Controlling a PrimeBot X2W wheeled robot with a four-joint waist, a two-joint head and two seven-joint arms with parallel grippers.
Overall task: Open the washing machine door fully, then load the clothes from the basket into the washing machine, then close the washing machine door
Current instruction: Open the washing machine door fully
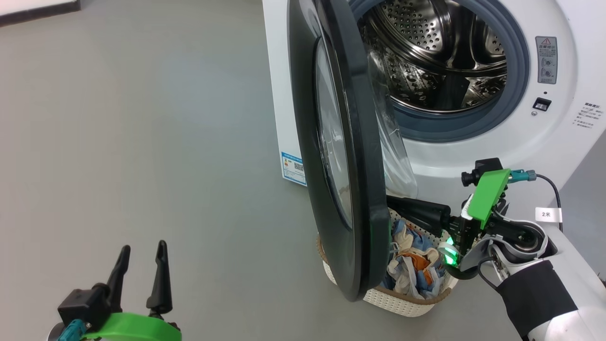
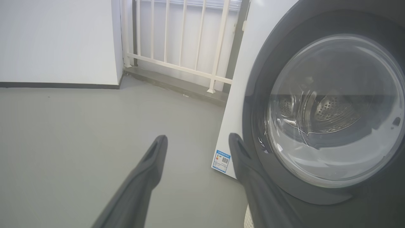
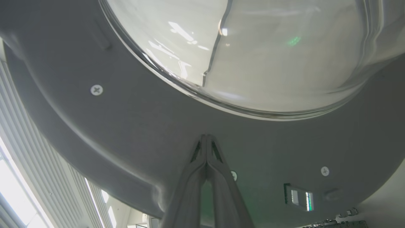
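The clenched, empty right gripper (image 3: 206, 141) rested against the inner face of the partly open door (image 1: 367, 189), clothes (image 1: 413, 261) lay unloaded in the basket (image 1: 402, 303) just below it, and the left gripper (image 1: 142, 251) hung spread, empty.

The large round door (image 1: 338, 156), glossy black rim around smooth clear glass, is gleaming; the perforated steel drum (image 1: 426, 47) is shining.

The washing machine door (image 1: 364, 166) has a glossy black rim; the washing machine (image 1: 473, 156) is white, with grey ring (image 1: 518, 71), perforated steel drum (image 1: 426, 42) and blue label (image 1: 293, 168); blue, orange and cream clothes (image 1: 416, 258); cream perforated basket (image 1: 402, 303); grey floor (image 1: 142, 142).
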